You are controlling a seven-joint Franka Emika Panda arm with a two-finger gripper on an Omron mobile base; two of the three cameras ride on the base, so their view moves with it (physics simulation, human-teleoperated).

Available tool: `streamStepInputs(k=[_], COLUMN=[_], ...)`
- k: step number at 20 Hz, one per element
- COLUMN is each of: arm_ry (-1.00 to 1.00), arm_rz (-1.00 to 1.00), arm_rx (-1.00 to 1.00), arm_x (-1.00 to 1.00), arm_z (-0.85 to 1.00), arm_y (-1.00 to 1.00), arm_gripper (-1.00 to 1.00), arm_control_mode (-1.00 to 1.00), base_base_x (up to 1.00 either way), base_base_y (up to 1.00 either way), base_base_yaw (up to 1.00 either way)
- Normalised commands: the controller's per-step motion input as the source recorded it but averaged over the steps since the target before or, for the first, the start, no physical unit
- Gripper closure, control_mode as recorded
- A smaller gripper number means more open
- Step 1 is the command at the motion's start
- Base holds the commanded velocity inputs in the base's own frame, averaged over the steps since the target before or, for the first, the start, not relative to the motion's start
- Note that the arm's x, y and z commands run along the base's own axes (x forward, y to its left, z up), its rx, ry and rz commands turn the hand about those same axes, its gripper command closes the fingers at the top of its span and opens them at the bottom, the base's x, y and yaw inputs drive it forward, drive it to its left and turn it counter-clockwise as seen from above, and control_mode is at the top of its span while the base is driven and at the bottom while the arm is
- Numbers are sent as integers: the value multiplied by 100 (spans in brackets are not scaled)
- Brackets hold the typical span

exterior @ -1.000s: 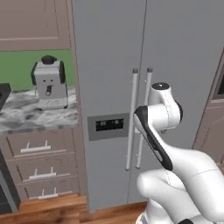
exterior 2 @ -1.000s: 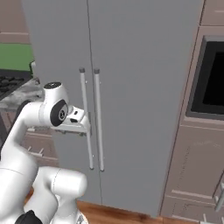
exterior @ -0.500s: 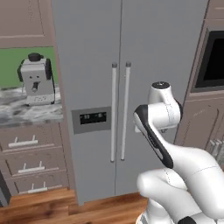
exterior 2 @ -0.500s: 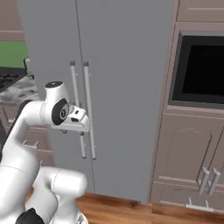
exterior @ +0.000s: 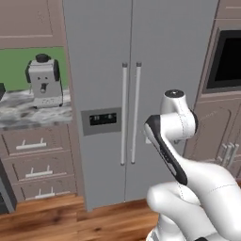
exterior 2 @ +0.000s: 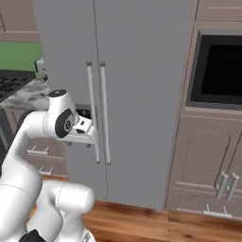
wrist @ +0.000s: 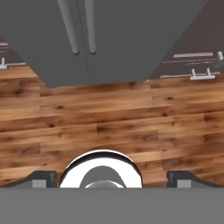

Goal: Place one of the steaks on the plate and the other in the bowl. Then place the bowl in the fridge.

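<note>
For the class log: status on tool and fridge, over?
Tool open, empty, aimed at the floor. Fridge ahead, both doors shut. Nothing in the way.

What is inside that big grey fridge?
Nothing inside can be seen: both doors of the fridge are shut, with their long handles side by side. Any shelves or food stay hidden.
</note>
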Motion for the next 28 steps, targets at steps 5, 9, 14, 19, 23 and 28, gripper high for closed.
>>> streamStepInputs(k=[5,9,14,19,23,28], arm_ry=[0,0,0,0,0,-5], arm_rz=[0,0,0,0,0,1], arm_rx=[0,0,0,0,0,0], arm_x=[0,0,0,0,0,6], arm_z=[0,0,0,0,0,0], arm_y=[0,0,0,0,0,0], arm_gripper=[-100,-100,-100,-100,-100,-100], arm_control_mode=[100,100,100,100,100,-100], base_base_x=[40,56,13,0,0,0], base_base_y=[49,-21,-22,0,0,0], base_base_yaw=[-11,-3,0,0,0,0])
